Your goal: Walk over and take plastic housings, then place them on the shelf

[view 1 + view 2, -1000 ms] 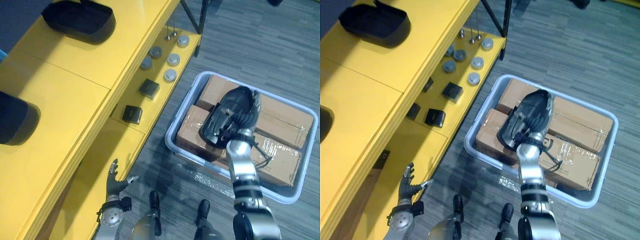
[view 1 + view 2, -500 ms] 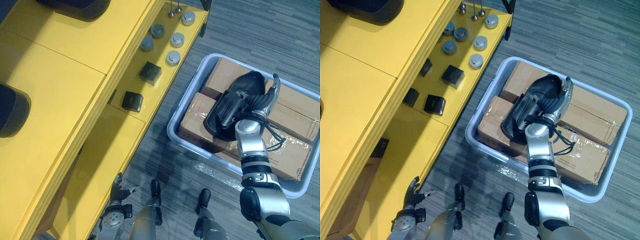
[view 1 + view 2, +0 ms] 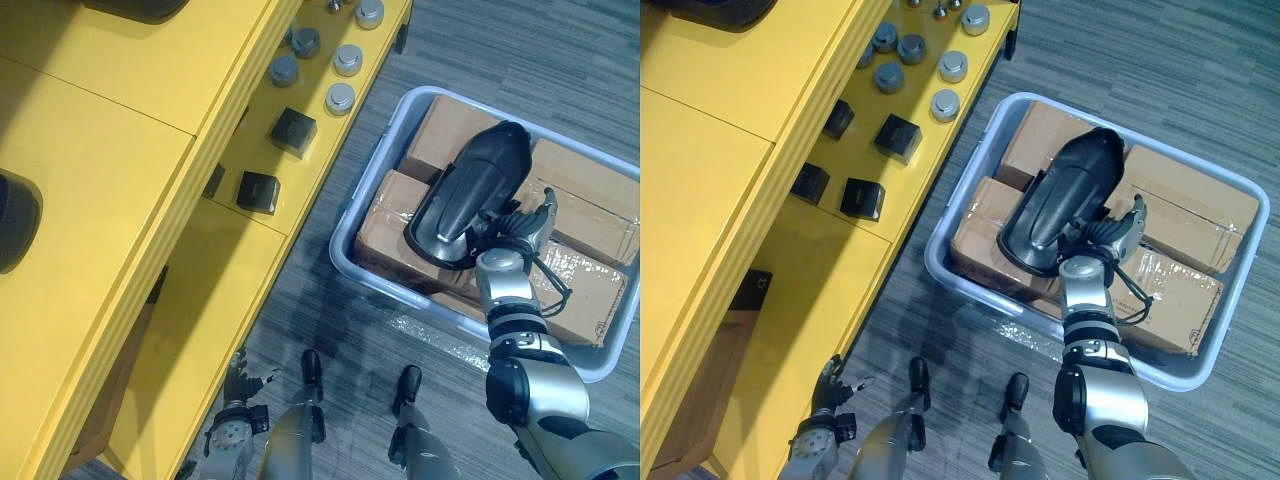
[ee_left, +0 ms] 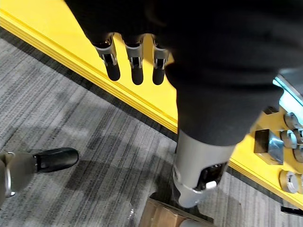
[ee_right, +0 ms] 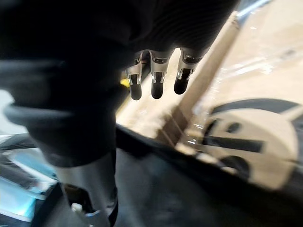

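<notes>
The black plastic housing (image 3: 470, 195) is held tilted above the cardboard boxes (image 3: 445, 130) packed in a pale grey bin (image 3: 372, 172) on the grey carpet (image 3: 520, 50). Its narrow end points away from the robot and its open, rimmed side faces the yellow shelf (image 3: 100, 150).

The right hand (image 3: 512, 228) sits against the housing's near right edge. Its fingers (image 5: 156, 78) are straight and spread, hanging over the boxes. The thumb lies close over the housing's dark surface, but whether it presses on it I cannot tell.

The left hand (image 3: 237, 383) hangs low beside the shelf's bottom board. In its wrist view its fingers (image 4: 137, 71) are straight and relaxed over the yellow edge, holding nothing.

Another dark housing (image 3: 12, 220) stands on the shelf's top board at the robot's far left. On the lower board are round silver-grey discs (image 3: 340, 97) in a cluster, with black blocks (image 3: 295, 130) nearer the robot.

Clear tape (image 3: 580, 280) shines across the box nearest the right hand. One dark block (image 3: 758, 283) under the shelf edge carries a small white mark, too small to read, and the boxes show no writing that I can make out
</notes>
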{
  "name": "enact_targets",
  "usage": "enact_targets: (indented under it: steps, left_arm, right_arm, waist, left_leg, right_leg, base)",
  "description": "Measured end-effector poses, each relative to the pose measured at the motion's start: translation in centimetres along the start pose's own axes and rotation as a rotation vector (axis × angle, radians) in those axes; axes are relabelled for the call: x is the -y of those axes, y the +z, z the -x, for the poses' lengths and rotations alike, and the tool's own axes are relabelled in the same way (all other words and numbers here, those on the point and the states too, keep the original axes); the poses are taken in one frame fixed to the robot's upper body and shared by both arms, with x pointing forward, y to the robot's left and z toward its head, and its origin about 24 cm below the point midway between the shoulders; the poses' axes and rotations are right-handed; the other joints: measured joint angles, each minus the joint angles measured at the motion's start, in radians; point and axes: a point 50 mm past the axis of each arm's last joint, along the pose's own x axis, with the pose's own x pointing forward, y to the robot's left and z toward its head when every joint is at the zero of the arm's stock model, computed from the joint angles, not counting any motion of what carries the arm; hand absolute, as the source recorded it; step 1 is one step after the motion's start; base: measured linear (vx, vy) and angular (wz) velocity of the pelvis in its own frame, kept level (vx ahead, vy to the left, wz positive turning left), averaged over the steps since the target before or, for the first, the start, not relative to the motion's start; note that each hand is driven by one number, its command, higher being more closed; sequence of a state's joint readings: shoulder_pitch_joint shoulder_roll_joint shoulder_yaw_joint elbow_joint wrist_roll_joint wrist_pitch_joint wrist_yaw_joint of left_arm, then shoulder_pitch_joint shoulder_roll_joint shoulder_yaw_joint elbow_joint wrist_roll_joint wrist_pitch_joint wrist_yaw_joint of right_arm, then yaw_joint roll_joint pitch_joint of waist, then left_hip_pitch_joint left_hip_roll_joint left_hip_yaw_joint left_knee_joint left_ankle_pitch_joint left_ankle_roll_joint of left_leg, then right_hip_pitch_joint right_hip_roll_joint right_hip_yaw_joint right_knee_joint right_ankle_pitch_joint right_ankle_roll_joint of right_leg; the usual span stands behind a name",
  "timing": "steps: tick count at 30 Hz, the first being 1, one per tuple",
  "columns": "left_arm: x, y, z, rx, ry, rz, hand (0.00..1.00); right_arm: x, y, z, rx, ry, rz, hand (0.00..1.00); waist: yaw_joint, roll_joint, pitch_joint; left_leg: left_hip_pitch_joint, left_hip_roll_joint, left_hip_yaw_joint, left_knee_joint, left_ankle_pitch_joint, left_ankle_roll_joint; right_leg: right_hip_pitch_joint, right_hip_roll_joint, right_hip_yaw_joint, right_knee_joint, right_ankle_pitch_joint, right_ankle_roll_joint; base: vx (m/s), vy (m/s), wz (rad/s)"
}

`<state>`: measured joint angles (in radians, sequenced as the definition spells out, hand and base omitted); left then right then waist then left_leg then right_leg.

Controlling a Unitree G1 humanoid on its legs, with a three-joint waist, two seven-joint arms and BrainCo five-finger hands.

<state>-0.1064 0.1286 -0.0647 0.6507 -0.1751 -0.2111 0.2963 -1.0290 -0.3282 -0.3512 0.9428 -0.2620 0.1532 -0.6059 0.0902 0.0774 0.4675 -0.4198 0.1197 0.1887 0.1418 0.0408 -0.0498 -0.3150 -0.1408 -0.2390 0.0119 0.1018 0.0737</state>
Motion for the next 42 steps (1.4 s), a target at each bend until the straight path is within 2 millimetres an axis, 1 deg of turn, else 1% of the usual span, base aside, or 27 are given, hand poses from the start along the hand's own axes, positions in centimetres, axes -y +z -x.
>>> enact_targets:
  steps: [2,3,5,8,10,12,14,15,17,19,20,21,22,23,24,25,26,28,31,32,33,34,35,36,38,39,42]
  left_arm:
    - [0.0,0.1,0.0,0.002,0.000,0.001,0.00]
    - [0.0,0.1,-0.1,0.002,0.000,0.001,0.00]
    - [0.0,0.1,-0.1,0.003,0.000,0.001,0.00]
    - [0.1,0.2,-0.4,-0.004,0.001,0.001,0.00]
    - [-0.1,0.0,-0.5,-0.016,0.009,0.013,0.00]
    - [-0.2,0.2,-0.6,-0.014,0.013,0.023,0.00]
    - [-0.2,0.4,-0.7,-0.007,0.018,0.039,0.00]
    - [-0.1,1.0,-0.7,0.015,0.016,0.053,0.00]
    - [0.2,2.6,-0.7,0.079,0.005,0.101,0.00]
    - [0.3,5.8,-0.2,0.216,-0.007,0.179,0.00]
    - [0.3,6.7,0.1,0.258,-0.012,0.194,0.00]
    - [0.3,8.4,0.6,0.336,-0.025,0.220,0.00]
    - [0.4,10.0,1.2,0.409,-0.040,0.243,0.00]
    - [0.4,10.7,1.5,0.441,-0.048,0.254,0.00]
    - [0.5,11.9,1.9,0.494,-0.063,0.271,0.00]
    - [0.5,12.5,2.1,0.517,-0.073,0.277,0.00]
    - [0.8,13.5,2.4,0.559,-0.094,0.287,0.00]
    - [1.8,15.6,3.1,0.635,-0.169,0.326,0.00]
    - [3.3,17.5,3.7,0.698,-0.273,0.340,0.00]
    - [4.2,18.2,3.9,0.712,-0.330,0.363,0.00]
    - [4.6,18.5,4.0,0.718,-0.360,0.372,0.00]
    - [5.6,19.1,4.1,0.721,-0.409,0.383,0.00]
    - [5.7,19.1,4.2,0.721,-0.419,0.385,0.00]
    - [6.5,19.3,4.2,0.714,-0.458,0.385,0.00]
    - [7.7,19.3,3.6,0.683,-0.495,0.375,0.00]
    - [8.5,19.0,3.0,0.641,-0.512,0.366,0.00]
    - [10.4,18.5,1.2,0.514,-0.556,0.371,0.00]
  right_arm:
    - [0.3,0.2,-0.5,-0.012,0.004,0.005,0.00]
    - [0.4,0.5,-0.8,-0.021,0.012,-0.004,1.00]
    - [0.8,0.8,-1.4,-0.020,0.016,0.024,1.00]
    - [2.4,0.7,-2.6,-0.006,0.014,0.084,1.00]
    - [3.1,1.5,-3.3,0.004,0.018,0.097,1.00]
    - [3.3,1.9,-3.5,0.017,0.037,0.116,1.00]
    - [2.9,1.9,-3.4,0.020,0.074,0.137,1.00]
    - [2.6,1.8,-3.3,0.015,0.100,0.146,1.00]
    - [2.2,1.8,-3.1,0.020,0.115,0.155,1.00]
    - [2.1,1.4,-2.8,0.073,0.124,0.214,1.00]
    - [2.2,1.4,-2.7,0.095,0.123,0.229,1.00]
    - [2.4,1.1,-2.5,0.130,0.116,0.253,1.00]
    - [2.6,1.0,-2.4,0.159,0.107,0.281,1.00]
    - [2.8,0.9,-2.3,0.173,0.102,0.296,1.00]
    - [2.9,0.8,-2.1,0.195,0.095,0.319,1.00]
    - [3.0,0.7,-2.1,0.205,0.092,0.331,1.00]
    - [3.1,0.6,-2.1,0.214,0.088,0.351,1.00]
    - [3.1,0.8,-1.7,0.257,0.082,0.380,1.00]
    - [2.8,1.9,-1.2,0.320,0.082,0.388,1.00]
    - [2.4,2.5,-0.8,0.363,0.089,0.398,1.00]
    - [1.9,2.7,-0.4,0.385,0.101,0.404,1.00]
    - [1.6,2.5,0.1,0.399,0.111,0.408,1.00]
    - [1.5,2.4,0.1,0.399,0.114,0.411,1.00]
    - [1.2,2.0,0.3,0.396,0.122,0.423,1.00]
    - [0.6,1.6,0.8,0.403,0.148,0.443,1.00]
    - [0.0,1.4,1.4,0.408,0.169,0.440,1.00]
    - [-1.7,1.8,3.0,0.451,0.221,0.416,1.00]
  waist:
    - [0.001,0.001,0.003]
    - [0.001,0.001,0.003]
    - [0.001,0.002,0.003]
    - [0.001,0.002,0.003]
    - [0.001,0.002,0.004]
    - [0.001,0.002,0.004]
    - [0.001,0.002,0.004]
    - [0.001,0.003,0.004]
    - [0.001,0.006,0.009]
    - [0.003,0.007,0.011]
    - [0.003,0.007,0.011]
    - [0.002,0.007,0.011]
    - [-0.003,0.007,0.011]
    - [-0.006,0.007,0.011]
    - [-0.016,0.007,0.011]
    - [-0.021,0.007,0.011]
    - [-0.031,0.007,0.011]
    - [-0.049,0.006,0.009]
    - [-0.057,0.006,0.007]
    - [-0.062,0.006,0.002]
    - [-0.073,0.004,-0.005]
    - [-0.078,0.004,-0.011]
    - [-0.079,0.004,-0.015]
    - [-0.080,0.004,-0.031]
    - [-0.080,0.004,-0.054]
    - [-0.083,0.001,-0.073]
    - [-0.110,-0.005,-0.104]
  left_leg:
    - [-0.006,-0.002,-0.001,0.000,0.001,0.002]
    - [-0.006,-0.003,-0.002,0.000,0.002,0.003]
    - [-0.010,-0.004,-0.008,0.001,0.002,0.003]
    - [-0.025,-0.008,-0.029,0.000,0.007,0.008]
    - [-0.041,-0.010,-0.030,-0.002,0.014,0.012]
    - [-0.046,-0.010,-0.030,-0.003,0.018,0.012]
    - [-0.045,-0.009,-0.030,-0.003,0.021,0.013]
    - [-0.045,-0.008,-0.030,-0.003,0.023,0.013]
    - [-0.040,-0.008,-0.030,-0.003,0.024,0.013]
    - [-0.024,-0.009,-0.031,-0.004,0.024,0.013]
    - [-0.020,-0.010,-0.030,-0.006,0.024,0.013]
    - [-0.013,-0.010,-0.029,-0.009,0.024,0.013]
    - [-0.008,-0.011,-0.029,-0.010,0.024,0.013]
    - [-0.004,-0.011,-0.028,-0.011,0.024,0.013]
    - [0.008,-0.012,-0.027,-0.016,0.024,0.013]
    - [0.016,-0.012,-0.026,-0.018,0.025,0.012]
    - [0.035,-0.013,-0.023,-0.027,0.026,0.011]
    - [0.071,-0.012,-0.021,-0.045,0.031,0.010]
    - [0.098,-0.012,-0.002,-0.070,0.041,0.010]
    - [0.111,-0.013,0.006,-0.082,0.047,0.010]
    - [0.114,-0.012,0.006,-0.089,0.051,0.008]
    - [0.137,-0.011,0.009,-0.108,0.060,0.005]
    - [0.139,-0.010,0.009,-0.111,0.061,0.004]
    - [0.146,-0.008,0.014,-0.118,0.065,0.003]
    - [0.171,-0.008,0.024,-0.147,0.079,0.001]
    - [0.184,-0.008,0.029,-0.166,0.086,-0.001]
    - [0.213,-0.009,0.033,-0.210,0.112,-0.003]
  right_leg:
    - [-0.002,0.000,-0.001,-0.006,0.006,0.000]
    - [-0.001,-0.001,-0.001,-0.006,0.007,0.000]
    - [-0.002,-0.002,-0.002,-0.006,0.010,0.000]
    - [-0.008,-0.003,-0.017,-0.007,0.011,0.000]
    - [-0.024,-0.004,-0.017,-0.008,0.018,-0.002]
    - [-0.030,-0.003,-0.016,-0.008,0.021,-0.002]
    - [-0.030,-0.002,-0.016,-0.009,0.022,-0.003]
    - [-0.029,-0.001,-0.016,-0.009,0.022,-0.003]
    - [-0.024,-0.001,-0.017,-0.010,0.023,-0.005]
    - [0.002,0.000,-0.019,-0.029,0.029,-0.004]
    - [0.005,0.000,-0.019,-0.029,0.029,-0.004]
    - [0.011,-0.001,-0.018,-0.030,0.029,-0.004]
    - [0.016,-0.001,-0.018,-0.030,0.029,-0.004]
    - [0.020,-0.001,-0.018,-0.030,0.029,-0.004]
    - [0.030,-0.002,-0.018,-0.030,0.029,-0.004]
    - [0.035,-0.002,-0.017,-0.030,0.029,-0.004]
    - [0.049,-0.002,-0.015,-0.030,0.029,-0.004]
    - [0.074,-0.001,-0.014,-0.030,0.029,-0.004]
    - [0.080,-0.001,0.003,-0.028,0.029,-0.004]
    - [0.081,0.000,0.011,-0.029,0.029,-0.004]
    - [0.083,0.001,0.011,-0.029,0.029,-0.004]
    - [0.094,0.004,0.012,-0.029,0.029,-0.004]
    - [0.095,0.005,0.013,-0.030,0.029,-0.004]
    - [0.097,0.007,0.015,-0.030,0.029,-0.004]
    - [0.105,0.010,0.023,-0.033,0.029,-0.004]
    - [0.107,0.012,0.029,-0.034,0.029,-0.004]
    - [0.116,0.017,0.030,-0.039,0.029,-0.004]
  base:
    - [0.01,0.043,0.03]
    - [0.01,0.041,0.03]
    - [0.00,0.043,0.06]
    - [0.00,0.035,0.15]
    - [0.00,0.017,0.03]
    - [0.00,0.000,0.00]
    - [0.00,0.000,0.00]
    - [0.00,0.000,0.00]
    - [0.01,0.009,0.02]
    - [0.03,0.028,0.04]
    - [0.04,0.035,0.00]
    - [0.04,0.037,-0.01]
    - [0.04,0.031,-0.01]
    - [0.05,0.031,-0.01]
    - [0.04,0.025,-0.01]
    - [0.05,0.033,-0.04]
    - [0.05,0.035,-0.05]
    - [0.04,0.037,-0.04]
    - [0.01,0.034,-0.14]
    - [-0.01,0.031,-0.17]
    - [0.00,0.028,-0.13]
    - [0.00,0.017,-0.03]
    - [0.00,0.020,-0.07]
    - [0.00,0.021,-0.09]
    - [0.00,0.033,-0.12]
    - [-0.01,0.035,-0.11]
    - [-0.02,0.039,-0.03]
